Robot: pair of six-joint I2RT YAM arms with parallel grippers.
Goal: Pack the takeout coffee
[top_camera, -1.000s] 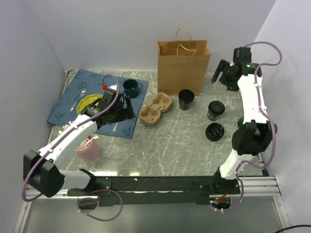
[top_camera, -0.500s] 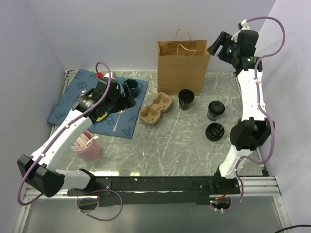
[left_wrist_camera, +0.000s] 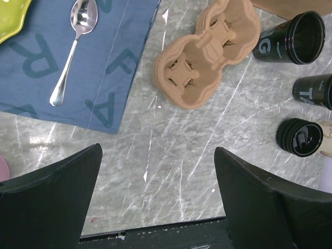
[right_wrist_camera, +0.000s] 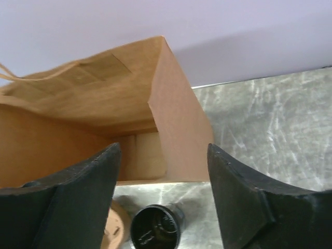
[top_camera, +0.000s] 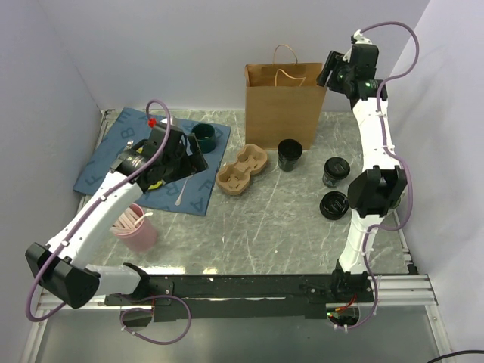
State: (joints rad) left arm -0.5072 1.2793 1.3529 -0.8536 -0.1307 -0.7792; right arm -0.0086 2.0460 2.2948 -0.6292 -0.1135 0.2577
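Observation:
The takeout coffee (top_camera: pixel 334 172), a small black cup with a black lid, stands on the marble at the right; its side shows at the left wrist view's edge (left_wrist_camera: pixel 314 91). An open black cup (top_camera: pixel 289 154) (right_wrist_camera: pixel 155 228) stands in front of the brown paper bag (top_camera: pixel 286 94) (right_wrist_camera: pixel 104 104). My right gripper (top_camera: pixel 330 69) (right_wrist_camera: pixel 163 171) is open and empty, held high over the bag's right corner and looking into its mouth. My left gripper (top_camera: pixel 190 157) (left_wrist_camera: pixel 158 176) is open and empty above the table, near the mat's right edge.
A cardboard cup carrier (top_camera: pixel 242 169) (left_wrist_camera: pixel 207 52) lies left of the open cup. A round black lid (top_camera: pixel 333 205) (left_wrist_camera: pixel 300 137) sits nearer the front. The blue mat (top_camera: pixel 113 151) holds a spoon (left_wrist_camera: pixel 70 52), a yellow-green plate and a green mug (top_camera: pixel 203 136). A pink cup of straws (top_camera: pixel 138 231) stands front left.
My right arm has risen and swung left, from beside the bag to above its right corner, its jaws narrowing a little. My left arm lifted and turned slightly over the mat.

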